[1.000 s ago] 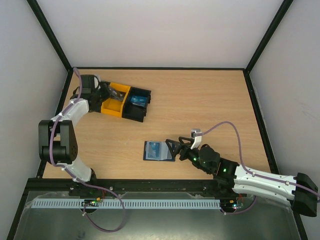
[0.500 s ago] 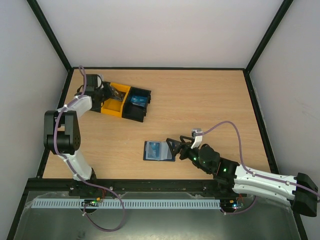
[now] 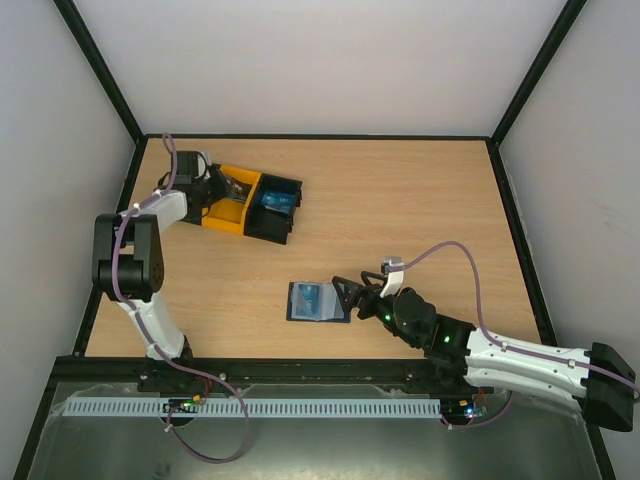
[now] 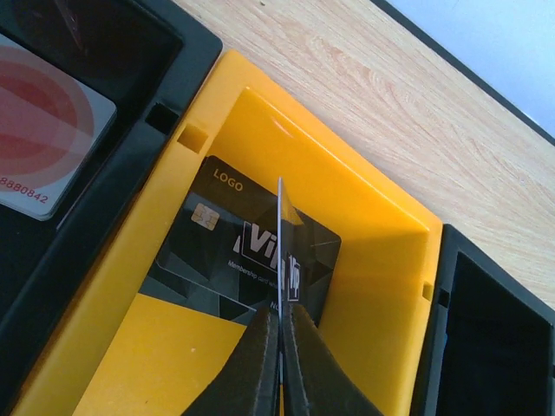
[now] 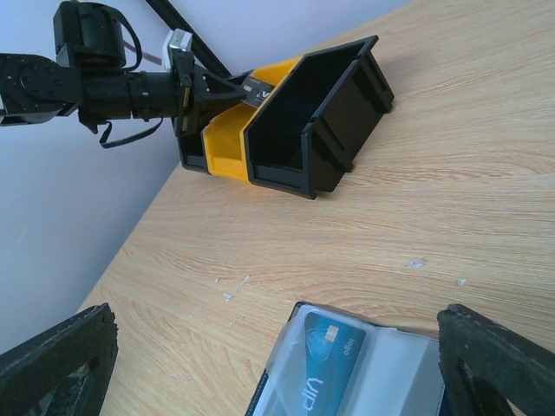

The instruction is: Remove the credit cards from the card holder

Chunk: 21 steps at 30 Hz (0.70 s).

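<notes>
Left end effector (image 4: 281,314) is clamping a card (image 4: 280,212) inside the bin (image 4: 381,286); right end effector (image 5: 276,321) is gaping around the holder (image 5: 401,368).

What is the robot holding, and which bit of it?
The left fingers pinch a thin card by its near edge, seen edge-on over the yellow bin. The right gripper is open and holds nothing.

Bright, even light covers the bench (image 3: 420,210), shadows soft and short; inside the yellow bin (image 4: 381,286) a soft shadow darkens one wall, close-up edges slightly blurred.
</notes>
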Motion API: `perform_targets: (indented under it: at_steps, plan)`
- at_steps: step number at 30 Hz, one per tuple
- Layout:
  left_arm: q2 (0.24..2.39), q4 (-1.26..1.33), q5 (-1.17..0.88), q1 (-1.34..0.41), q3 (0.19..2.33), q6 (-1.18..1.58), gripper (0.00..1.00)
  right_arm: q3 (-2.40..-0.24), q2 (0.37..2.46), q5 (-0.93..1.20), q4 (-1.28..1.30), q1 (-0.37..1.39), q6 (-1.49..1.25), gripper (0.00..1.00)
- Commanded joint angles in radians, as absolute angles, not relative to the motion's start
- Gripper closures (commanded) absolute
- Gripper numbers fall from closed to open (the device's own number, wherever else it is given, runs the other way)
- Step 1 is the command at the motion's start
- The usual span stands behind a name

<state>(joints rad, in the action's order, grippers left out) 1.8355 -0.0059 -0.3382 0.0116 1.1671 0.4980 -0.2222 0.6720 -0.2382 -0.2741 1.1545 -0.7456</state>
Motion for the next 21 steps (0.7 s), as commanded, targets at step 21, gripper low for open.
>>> perform_targets:
  at_steps: [21]
  plan:
    - [1.907,-0.021,-0.334,0.008,1.262,0.491,0.85,-0.244,0.687,-0.3,-0.289,1.161,-0.703,0.02]
